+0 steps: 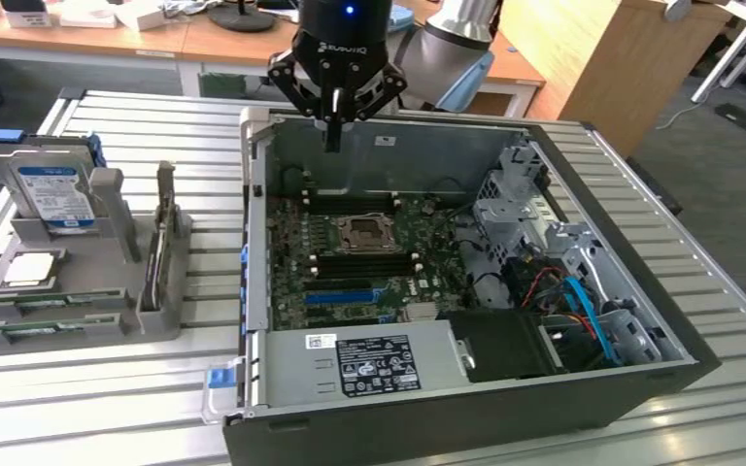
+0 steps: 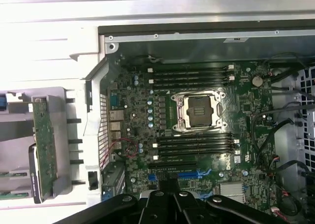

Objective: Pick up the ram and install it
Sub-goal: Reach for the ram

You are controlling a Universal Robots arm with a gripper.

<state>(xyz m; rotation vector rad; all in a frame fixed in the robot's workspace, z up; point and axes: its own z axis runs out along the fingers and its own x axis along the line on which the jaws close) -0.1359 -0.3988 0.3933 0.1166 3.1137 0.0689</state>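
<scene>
The tool, pinched shut and empty, hangs over the open computer case's far wall. The ram stands edge-up in the grey rack, well apart. An off-centre grasp could tip the thin stick or clip the rack.

Long green ram, standing on edge, in grey holder

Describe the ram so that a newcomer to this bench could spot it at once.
Start at the open computer case; on the exterior view's left of it sits a grey holder. The ram stands on edge in the holder's long, low slots at the front. It is a long, thin green board, unlike the blue-labelled hard drive and the square silver CPU beside it.
</scene>
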